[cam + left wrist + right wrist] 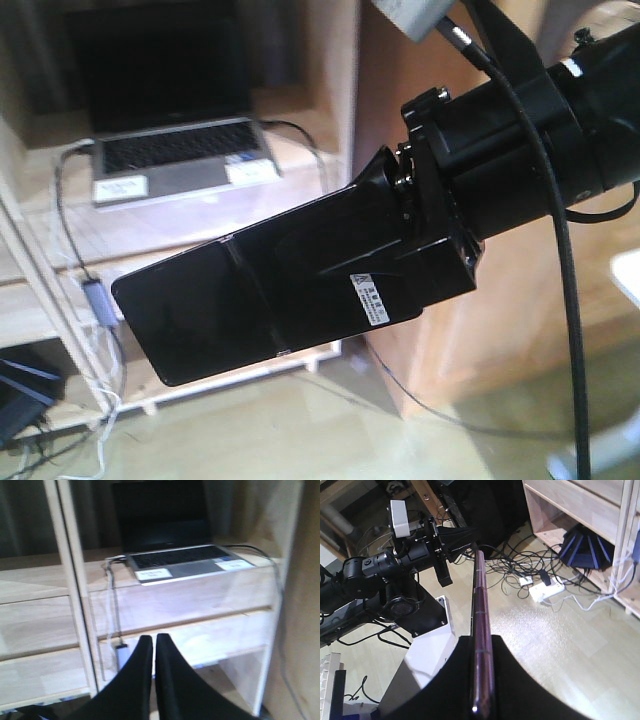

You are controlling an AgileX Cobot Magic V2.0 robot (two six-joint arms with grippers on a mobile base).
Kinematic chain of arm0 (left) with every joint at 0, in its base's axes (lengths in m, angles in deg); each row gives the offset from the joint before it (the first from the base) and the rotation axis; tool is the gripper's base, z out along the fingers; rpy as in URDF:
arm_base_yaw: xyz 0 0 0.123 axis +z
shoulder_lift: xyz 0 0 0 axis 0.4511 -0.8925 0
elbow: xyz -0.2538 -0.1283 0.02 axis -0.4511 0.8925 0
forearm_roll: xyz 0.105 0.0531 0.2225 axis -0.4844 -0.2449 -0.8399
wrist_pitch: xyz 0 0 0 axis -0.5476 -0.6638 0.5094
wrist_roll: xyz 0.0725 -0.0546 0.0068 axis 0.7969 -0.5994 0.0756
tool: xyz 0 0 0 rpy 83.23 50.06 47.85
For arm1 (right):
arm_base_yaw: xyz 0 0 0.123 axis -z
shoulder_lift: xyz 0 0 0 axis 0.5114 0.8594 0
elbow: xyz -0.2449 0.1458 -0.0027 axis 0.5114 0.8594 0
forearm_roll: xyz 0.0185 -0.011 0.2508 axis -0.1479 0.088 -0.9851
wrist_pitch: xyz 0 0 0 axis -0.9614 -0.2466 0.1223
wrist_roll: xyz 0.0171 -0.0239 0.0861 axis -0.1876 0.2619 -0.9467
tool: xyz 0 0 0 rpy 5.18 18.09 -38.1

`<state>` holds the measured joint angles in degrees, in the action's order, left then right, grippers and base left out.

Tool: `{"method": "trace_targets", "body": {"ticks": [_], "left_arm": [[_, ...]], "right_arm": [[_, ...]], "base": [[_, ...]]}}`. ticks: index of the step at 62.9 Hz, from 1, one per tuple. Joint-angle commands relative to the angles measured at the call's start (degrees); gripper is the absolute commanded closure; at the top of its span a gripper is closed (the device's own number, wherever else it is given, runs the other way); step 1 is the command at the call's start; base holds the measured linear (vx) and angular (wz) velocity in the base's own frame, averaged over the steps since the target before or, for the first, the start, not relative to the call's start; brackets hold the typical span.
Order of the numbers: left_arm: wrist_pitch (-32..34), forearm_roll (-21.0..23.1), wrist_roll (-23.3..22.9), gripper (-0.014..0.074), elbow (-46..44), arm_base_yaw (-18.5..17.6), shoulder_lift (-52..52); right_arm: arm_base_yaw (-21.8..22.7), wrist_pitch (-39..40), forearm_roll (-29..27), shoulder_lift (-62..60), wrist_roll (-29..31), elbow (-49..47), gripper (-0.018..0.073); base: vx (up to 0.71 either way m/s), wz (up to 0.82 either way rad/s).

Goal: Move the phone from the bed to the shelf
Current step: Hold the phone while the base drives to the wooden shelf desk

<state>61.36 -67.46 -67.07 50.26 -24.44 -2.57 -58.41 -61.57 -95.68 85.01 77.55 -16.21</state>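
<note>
Glossy black phone [190, 310], middle seam [252, 300], white sticker [371, 298]

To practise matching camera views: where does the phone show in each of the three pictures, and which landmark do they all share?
Exterior front: phone mid-frame, broad face showing.
Left wrist: not in it.
Right wrist: phone edge-on, a thin strip up the centre.
Shared landmark: the shelf.
</note>
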Motion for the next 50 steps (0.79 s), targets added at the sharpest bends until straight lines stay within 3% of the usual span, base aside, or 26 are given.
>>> {"method": "trace_targets", "body": {"ticks": [1,50], "left_arm": [[4.3,0.5,0.0,0.0595,0.4,0.0,0.3],[4.3,0.5,0.0,0.0595,0.4,0.0,0.3]], "right_arm": [[0.1,-1.6,-4.2,-1.7,-0.1,-1.5,0.0561],[0.1,-1.6,-4.1,-1.7,-0.1,-1.5,0.0561]], "base": [[0.37,0.37],[0.31,0.34]]}}
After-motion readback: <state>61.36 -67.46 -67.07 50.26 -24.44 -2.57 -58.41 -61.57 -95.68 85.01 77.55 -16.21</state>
